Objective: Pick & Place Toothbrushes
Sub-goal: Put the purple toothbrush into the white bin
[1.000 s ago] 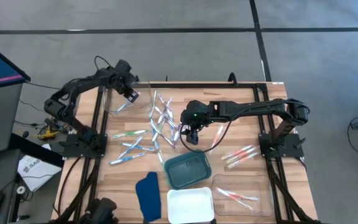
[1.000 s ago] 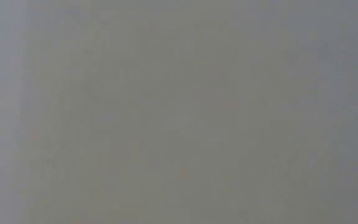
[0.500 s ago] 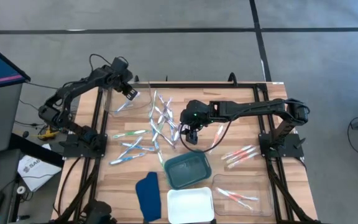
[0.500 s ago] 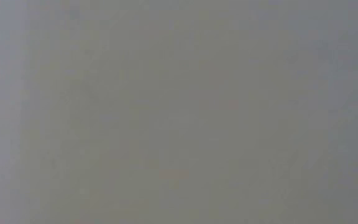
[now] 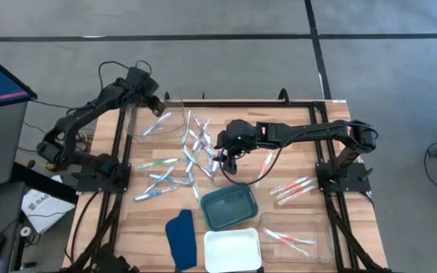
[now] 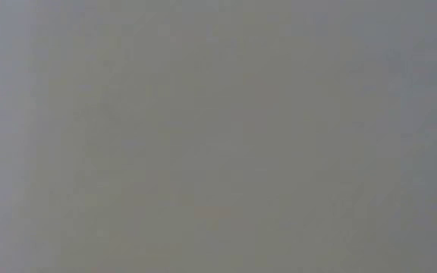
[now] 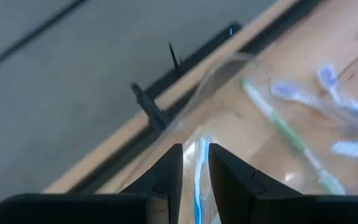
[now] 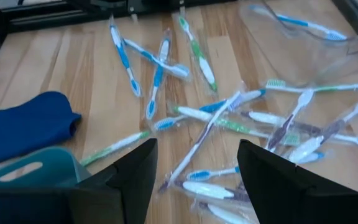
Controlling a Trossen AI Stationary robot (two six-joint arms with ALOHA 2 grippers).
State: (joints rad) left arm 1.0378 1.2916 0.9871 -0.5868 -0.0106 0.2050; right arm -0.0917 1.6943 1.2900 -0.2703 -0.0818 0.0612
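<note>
Many toothbrushes lie loose on the wooden table. A mixed pile [image 5: 199, 148] is at the centre, blue and green ones [image 5: 158, 178] lie to its left, and pink ones [image 5: 293, 189] lie at the right. One blue toothbrush [image 5: 156, 125] lies flat in the clear tray [image 5: 136, 127] at the far left. My left gripper [image 5: 155, 108] hangs above that tray's far side, open by a narrow gap and holding nothing; in its wrist view the blue toothbrush [image 7: 199, 180] shows through the gap [image 7: 194, 165]. My right gripper [image 5: 222, 161] hovers open over the central pile [image 8: 229, 124], touching nothing.
A teal tray [image 5: 241, 220], a white tray [image 5: 232, 262] and a dark blue cloth [image 5: 180, 236] sit near the front edge. A second clear tray [image 5: 313, 227] at the near right holds pink toothbrushes. The low view shows only blank grey.
My left gripper has risen and drawn back toward the table's far left corner, tipping more level. The blue toothbrush stays where it lay in the clear tray. My right gripper has tipped slightly more level over the pile.
</note>
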